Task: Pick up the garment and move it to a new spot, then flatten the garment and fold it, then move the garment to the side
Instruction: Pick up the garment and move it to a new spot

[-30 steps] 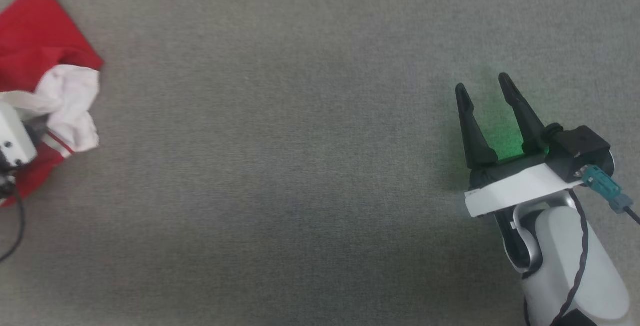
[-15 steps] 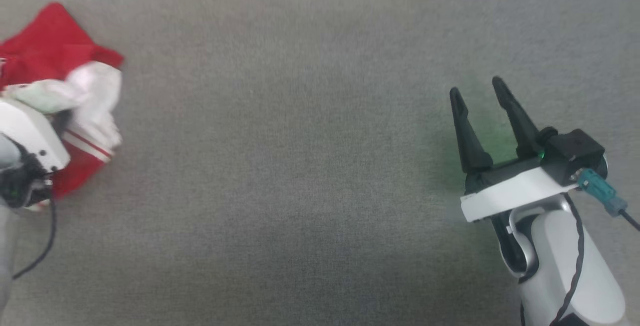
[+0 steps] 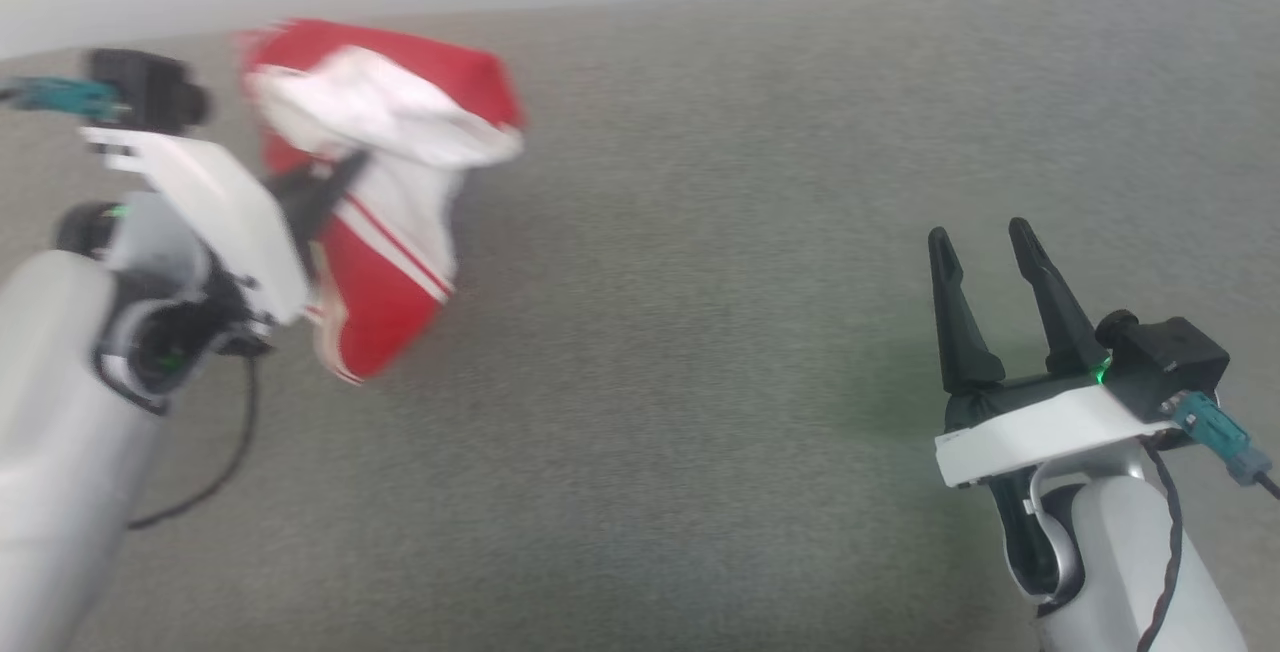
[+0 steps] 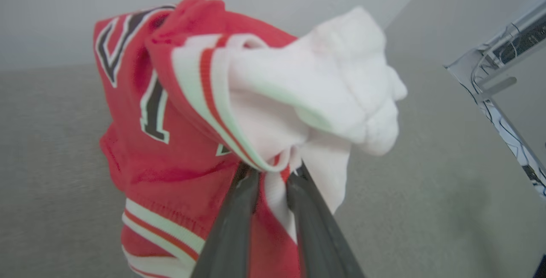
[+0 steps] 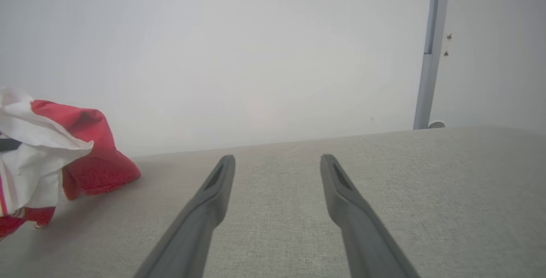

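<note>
Garment (image 3: pixel 385 277), a red jersey-style shirt with white sleeves, red-and-white striped trim and black numerals outlined in white, hangs bunched over the far left part of the grey cloth-covered counter (image 3: pixel 680 402), close to its far edge. The left pincer (image 4: pixel 273 170) pinches it: its 2 dark fingers are pressed nearly together on a gather of white sleeve and striped trim. The cloth balloons beyond the fingertips and the red body droops below them. The shirt's long axis therefore runs downward from the pinch, hem lowest. In the blurred head view I cannot tell whether that hem clears the counter or brushes it. The numerals are folded, showing only in part, and nothing of the shirt lies flat.

The right pincer (image 3: pixel 980 232) sits well apart, over the near right part of the counter, its 2 fingers spread with nothing between them. Judging from this, the left arm alone carries the load. Bare counter for a new spot lies to the shirt's right, between the 2 pincers, where the right arm could help with flattening.
</note>
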Controlling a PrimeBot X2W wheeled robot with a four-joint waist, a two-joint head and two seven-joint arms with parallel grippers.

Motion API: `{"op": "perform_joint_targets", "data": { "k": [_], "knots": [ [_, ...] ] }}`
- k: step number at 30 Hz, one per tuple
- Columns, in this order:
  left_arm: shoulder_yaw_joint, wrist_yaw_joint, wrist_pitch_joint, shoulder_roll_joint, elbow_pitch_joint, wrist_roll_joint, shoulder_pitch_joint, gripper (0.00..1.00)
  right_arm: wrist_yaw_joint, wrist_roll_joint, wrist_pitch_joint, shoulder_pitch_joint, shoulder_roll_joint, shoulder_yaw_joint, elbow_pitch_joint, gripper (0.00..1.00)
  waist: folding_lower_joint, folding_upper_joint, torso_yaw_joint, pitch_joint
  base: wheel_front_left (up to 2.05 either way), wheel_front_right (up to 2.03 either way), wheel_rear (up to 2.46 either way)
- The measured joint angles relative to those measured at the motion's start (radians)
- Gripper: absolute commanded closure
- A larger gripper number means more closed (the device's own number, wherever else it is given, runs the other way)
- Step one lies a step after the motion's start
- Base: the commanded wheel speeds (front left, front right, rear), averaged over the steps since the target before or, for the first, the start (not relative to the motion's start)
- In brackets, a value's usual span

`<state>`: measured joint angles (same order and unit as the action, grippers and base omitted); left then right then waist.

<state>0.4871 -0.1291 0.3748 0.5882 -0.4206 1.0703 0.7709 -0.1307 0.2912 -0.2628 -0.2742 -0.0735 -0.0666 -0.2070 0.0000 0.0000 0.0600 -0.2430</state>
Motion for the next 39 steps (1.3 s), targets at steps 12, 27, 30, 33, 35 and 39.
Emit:
{"op": "perform_joint_targets", "data": {
  "k": [12,27,30,33,35,39],
  "knots": [
    [0.217,0.0,0.21,-0.147,0.119,-0.02,0.067,1.0,0.0,0.074,0.0,0.003,0.019,0.014,0.026,0.0,-0.0001,0.0,0.169,-0.052,0.0,0.0,0.0],
    [0.386,-0.005,0.221,-0.299,-0.291,-0.106,0.272,1.0,0.0,0.237,0.0,-0.013,0.02,-0.022,0.034,0.0,0.0,0.0,0.412,-0.181,0.0,0.0,0.0],
    [0.424,-0.008,0.217,-0.296,-0.329,-0.125,0.306,1.0,0.0,0.258,0.0,-0.016,0.02,-0.028,0.039,0.0,0.0,0.0,0.444,-0.205,0.0,0.0,0.0],
    [0.462,-0.012,0.2,-0.285,-0.346,-0.129,0.332,1.0,0.0,0.266,0.0,-0.017,0.02,-0.029,0.041,0.0,0.0,0.0,0.465,-0.227,0.0,0.0,0.0],
    [0.491,-0.013,0.188,-0.279,-0.346,-0.13,0.346,0.68,0.0,0.272,0.0,-0.017,0.02,-0.026,0.043,0.0,0.0,0.0,0.47,-0.236,0.0,0.0,0.0],
    [0.544,-0.014,0.129,-0.278,-0.34,-0.129,0.359,0.0,0.0,0.259,0.0,-0.019,0.021,-0.018,0.043,0.0,0.0,0.0,0.45,-0.234,0.0,0.0,0.0]
  ]
}}
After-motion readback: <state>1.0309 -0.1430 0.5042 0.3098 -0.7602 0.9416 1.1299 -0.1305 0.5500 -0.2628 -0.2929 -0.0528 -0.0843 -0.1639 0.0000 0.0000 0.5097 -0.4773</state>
